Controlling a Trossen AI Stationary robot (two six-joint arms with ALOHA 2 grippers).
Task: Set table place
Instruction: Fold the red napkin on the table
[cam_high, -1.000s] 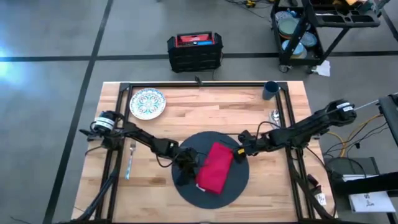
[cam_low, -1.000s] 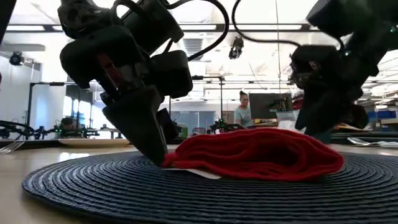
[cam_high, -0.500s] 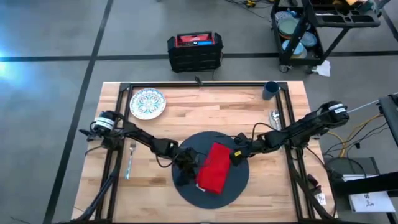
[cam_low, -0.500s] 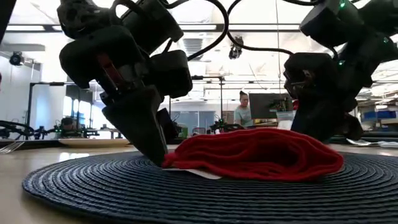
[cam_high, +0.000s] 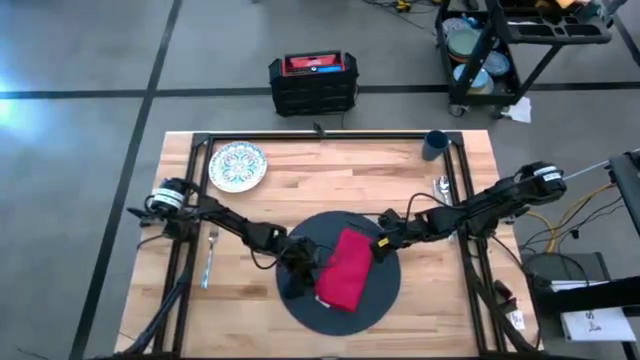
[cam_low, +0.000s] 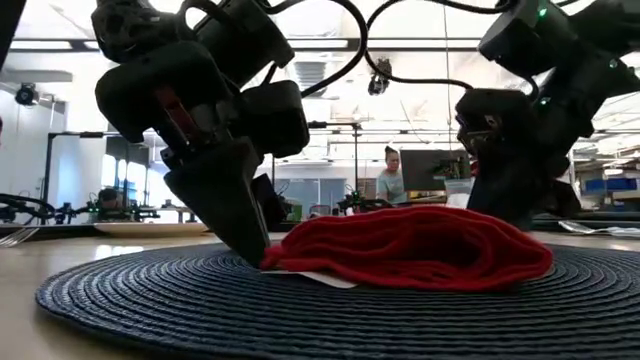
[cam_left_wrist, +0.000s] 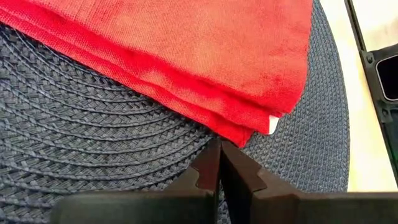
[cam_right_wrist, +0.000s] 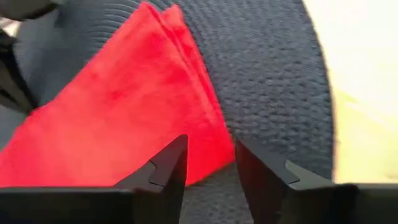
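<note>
Diagonally: napkin (cam_high: 342, 270) long axis far-right to near-left on mat (cam_high: 380, 290).

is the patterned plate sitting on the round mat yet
No, in the high view the patterned plate lies on bare wood at the table's far left corner, apart from the round mat, which holds only the red napkin.

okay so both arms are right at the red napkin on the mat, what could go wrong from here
Two risks. The left gripper, jaws shut, presses on the mat at the napkin edge; dragging could shift the mat or bunch the cloth. The right gripper, jaws open at the opposite end, might catch only some of the folded layers, so the napkin could unfold or end up crooked.
</note>
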